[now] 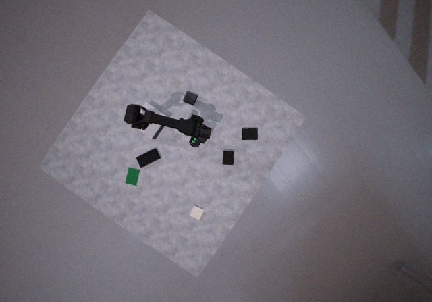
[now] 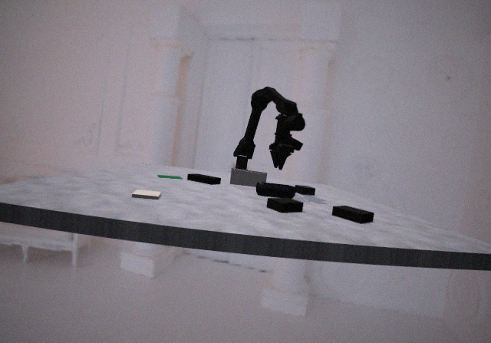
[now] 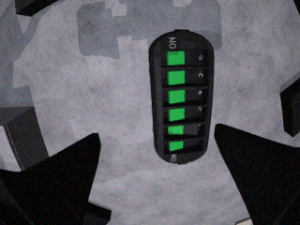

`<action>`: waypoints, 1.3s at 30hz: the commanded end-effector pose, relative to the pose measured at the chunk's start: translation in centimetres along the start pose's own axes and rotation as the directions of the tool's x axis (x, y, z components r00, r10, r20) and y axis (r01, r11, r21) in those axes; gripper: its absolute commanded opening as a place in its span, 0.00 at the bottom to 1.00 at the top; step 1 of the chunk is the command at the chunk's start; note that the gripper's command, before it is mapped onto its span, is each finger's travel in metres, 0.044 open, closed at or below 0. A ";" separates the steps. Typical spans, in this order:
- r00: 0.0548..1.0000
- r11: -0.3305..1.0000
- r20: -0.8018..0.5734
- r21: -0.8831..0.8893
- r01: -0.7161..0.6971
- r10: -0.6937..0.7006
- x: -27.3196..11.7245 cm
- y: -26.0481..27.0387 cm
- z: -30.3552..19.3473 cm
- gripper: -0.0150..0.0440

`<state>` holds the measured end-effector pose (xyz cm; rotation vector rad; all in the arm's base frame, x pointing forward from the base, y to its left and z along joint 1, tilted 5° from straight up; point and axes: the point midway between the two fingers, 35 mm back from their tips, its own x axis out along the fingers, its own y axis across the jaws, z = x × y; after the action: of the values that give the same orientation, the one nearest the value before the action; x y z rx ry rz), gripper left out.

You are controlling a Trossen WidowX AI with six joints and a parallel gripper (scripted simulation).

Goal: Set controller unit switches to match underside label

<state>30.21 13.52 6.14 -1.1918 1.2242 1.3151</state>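
Note:
The dark grey controller unit (image 3: 197, 100) (image 1: 192, 138) (image 2: 275, 189) lies flat on its base on the bench, switches up. Its six rocker switches run in a row, with the green ends all on the left in the wrist view. The four far switches show broad green faces. The two near ones show narrower green faces, and I cannot tell their setting for sure. The label ON shows at each end of the row. My gripper (image 3: 157, 135) (image 1: 202, 134) (image 2: 278, 165) is open and empty. It hangs above the unit's near end, with one finger on each side of it and clear of it.
Black blocks lie around: one (image 1: 250, 133) (image 2: 352, 213) and another (image 1: 228, 157) (image 2: 285, 204) to the right, a long one (image 1: 148, 157) (image 2: 203, 179) and a small one (image 1: 190, 97). A green card (image 1: 132, 175) and a white tile (image 1: 197, 212) (image 2: 146, 193) lie further off.

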 end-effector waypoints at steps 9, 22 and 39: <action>0.995 0.995 0.005 -0.005 -0.097 0.097 0.7 -4.1 2.0 0.29; 0.980 0.979 0.001 -0.016 -0.201 0.201 3.4 -8.0 3.8 0.25; 0.966 0.966 0.010 -0.003 -0.258 0.258 5.9 -9.2 4.5 0.25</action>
<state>38.75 18.55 0.28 -1.0573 1.4051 1.5070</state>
